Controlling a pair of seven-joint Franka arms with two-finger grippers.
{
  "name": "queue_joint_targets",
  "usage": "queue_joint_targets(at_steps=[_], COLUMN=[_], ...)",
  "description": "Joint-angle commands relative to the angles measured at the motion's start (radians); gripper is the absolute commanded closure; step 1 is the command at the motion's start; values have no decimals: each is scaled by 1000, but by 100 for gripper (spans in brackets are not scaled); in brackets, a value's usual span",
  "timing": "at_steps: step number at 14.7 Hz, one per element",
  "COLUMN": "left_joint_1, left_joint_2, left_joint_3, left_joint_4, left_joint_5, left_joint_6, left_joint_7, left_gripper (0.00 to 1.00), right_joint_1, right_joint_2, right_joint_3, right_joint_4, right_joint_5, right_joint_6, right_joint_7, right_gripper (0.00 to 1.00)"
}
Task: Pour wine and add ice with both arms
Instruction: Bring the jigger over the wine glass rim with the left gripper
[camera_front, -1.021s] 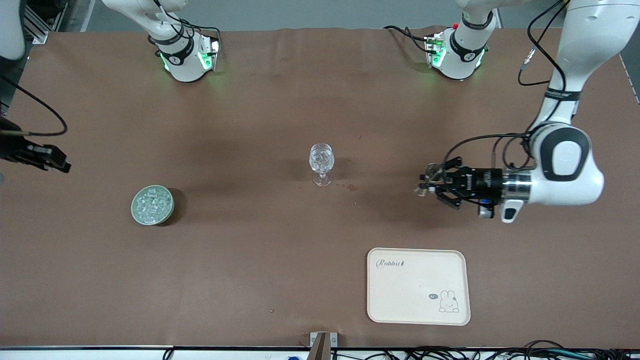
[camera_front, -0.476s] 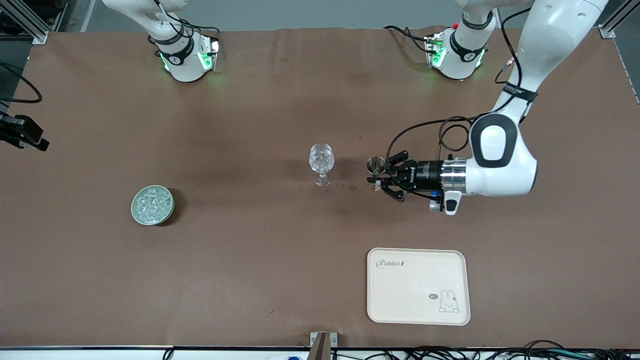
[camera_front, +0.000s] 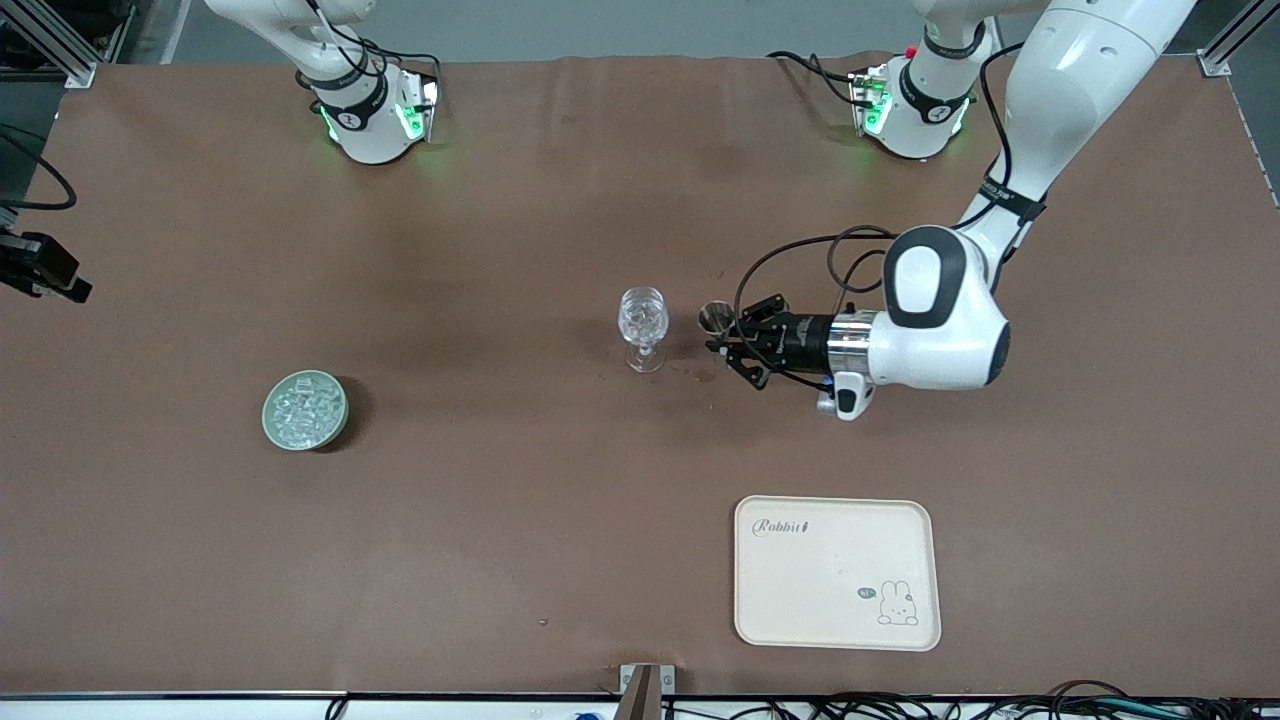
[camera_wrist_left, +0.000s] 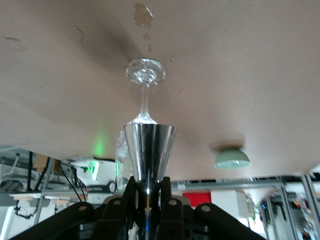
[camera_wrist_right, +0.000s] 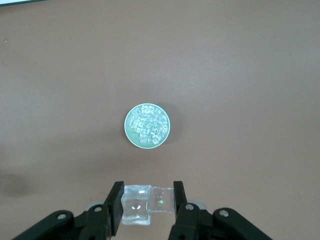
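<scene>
White jointed arms (camera_front: 940, 320), black cables, green-lit bases (camera_front: 375, 120).

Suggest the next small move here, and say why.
Probably ease the left gripper sideways until its shiny metal measuring cup stands over the clear stemmed glass: the cup is clamped but beside the glass rim, not above it.

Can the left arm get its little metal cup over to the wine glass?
Probably yes. The left gripper holds the metal cup right beside the wine glass, and nothing stands between them on the table.
</scene>
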Motion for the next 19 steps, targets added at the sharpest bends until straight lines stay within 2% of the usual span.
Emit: queue_joint_targets(at_steps=[1, 6, 10, 14, 19], left_joint_1=[0, -29, -35, -37, -45], left_joint_2=[11, 28, 37, 66, 86], left_joint_3=[-42, -62, -90, -126, -152], left_joint_4=[1, 8, 40, 76, 113], left_joint_5=[53, 168, 281, 442, 557], left_joint_6=[59, 118, 120, 120, 120], left_joint_7=[-64, -159, -269, -392, -498], left_gripper=[100, 100, 100, 100, 100], right_joint_1=[-10, -10, -8, -8, -8], right_joint_2=[-10, -10, -10, -10, -10], right_joint_3=[12, 12, 12, 12, 12], right_joint_4=[-11, -11, -10, -10, -11], right_joint_5=[-1, 2, 4, 7, 7], right_joint_6=[0, 1, 1, 1, 3], right_joint_7=[-4, -3, -3, -4, -3], right_gripper=[99, 99, 99, 99, 99])
